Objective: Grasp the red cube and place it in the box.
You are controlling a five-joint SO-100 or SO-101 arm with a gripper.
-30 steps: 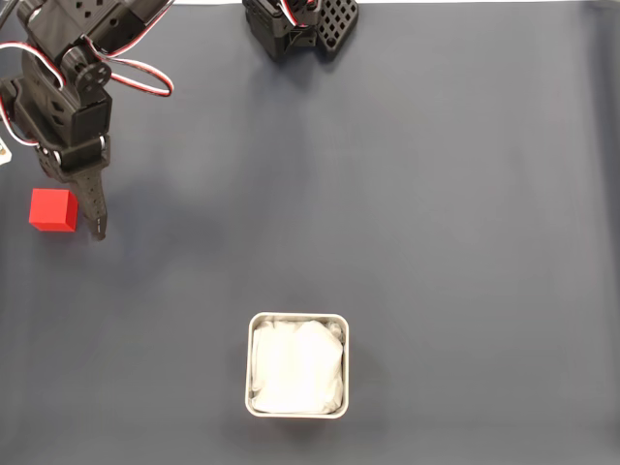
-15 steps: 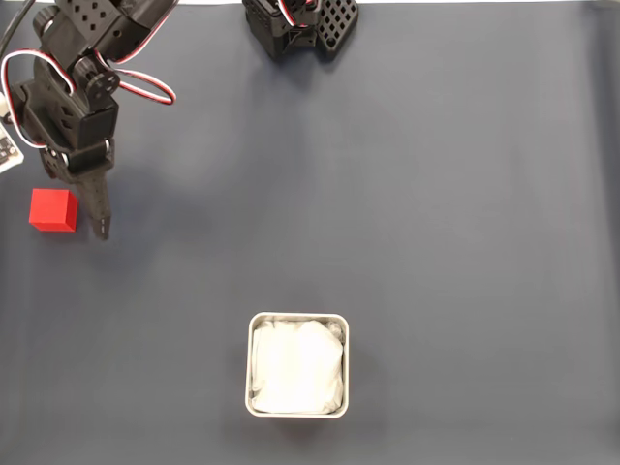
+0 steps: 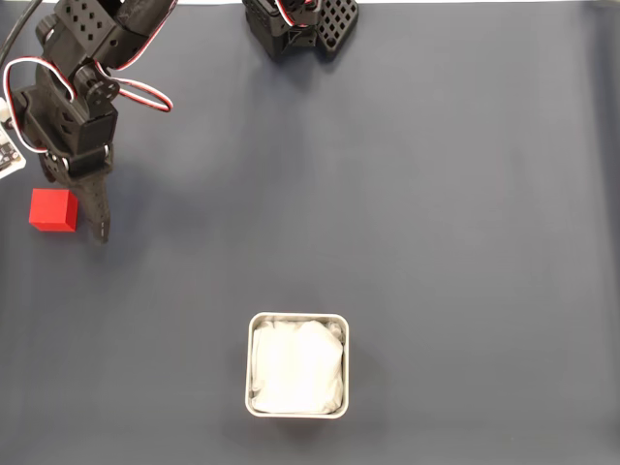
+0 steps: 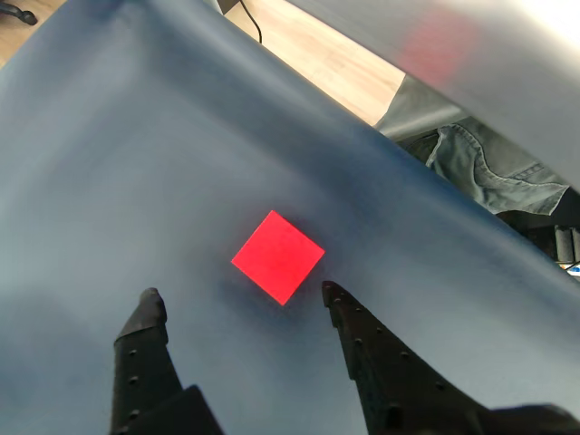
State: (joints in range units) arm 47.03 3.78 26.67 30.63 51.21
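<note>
Red cube [image 3: 52, 210] sits on our dark blue mat [image 3: 436, 213] at the fixed view's left edge; our gripper [image 4: 237, 297] hangs spread wide just short of it, touching nothing. The white-lined box [image 3: 297, 364] lies well apart.

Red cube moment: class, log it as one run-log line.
gripper: open, empty | red cube: on table, just ahead of fingertips | box: no cube inside

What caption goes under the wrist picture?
Open claw hovering just short of the red cube on the dark blue cloth.
</note>
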